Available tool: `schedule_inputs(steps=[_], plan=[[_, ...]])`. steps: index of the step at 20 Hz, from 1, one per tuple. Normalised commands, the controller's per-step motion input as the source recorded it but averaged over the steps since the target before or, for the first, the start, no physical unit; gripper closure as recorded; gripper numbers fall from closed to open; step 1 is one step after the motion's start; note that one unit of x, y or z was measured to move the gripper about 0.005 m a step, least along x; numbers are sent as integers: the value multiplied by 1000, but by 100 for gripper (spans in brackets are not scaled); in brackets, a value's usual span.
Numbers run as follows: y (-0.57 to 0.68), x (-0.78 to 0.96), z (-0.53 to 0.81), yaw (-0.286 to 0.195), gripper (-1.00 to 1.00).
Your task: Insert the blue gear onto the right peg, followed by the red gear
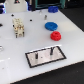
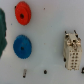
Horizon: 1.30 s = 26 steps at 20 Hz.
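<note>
Nothing is held yet: the blue gear [image 1: 50,26] lies flat on the table [image 1: 70,45], the red gear [image 1: 56,35] just nearer, the right peg [image 1: 51,51] nearer still. The gripper is only partly seen, its state untold; the blue gear must be grasped first

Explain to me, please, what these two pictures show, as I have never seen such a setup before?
Both pictures show one white table where a robot arm works. One camera stands off the arm and sees the whole scene; the other rides on the wrist, looking down. On the table lie a blue gear and a smaller red gear, apart from each other. Nearer the camera sits a black-framed plate with two thin upright pegs. A pale blocky part stands on the exterior view's left. The gripper is partly out of sight, and both gears lie free.
</note>
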Motion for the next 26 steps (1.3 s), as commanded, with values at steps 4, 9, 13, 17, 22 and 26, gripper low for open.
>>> schedule_inputs(steps=[4,9,13,17,22,26], plan=[[621,-664,-126,0,-100],[619,-634,-171,0,-100],[554,-589,-322,0,-100],[312,-529,-477,0,-100],[173,-495,-564,0,-100],[120,-416,-649,0,-100]])
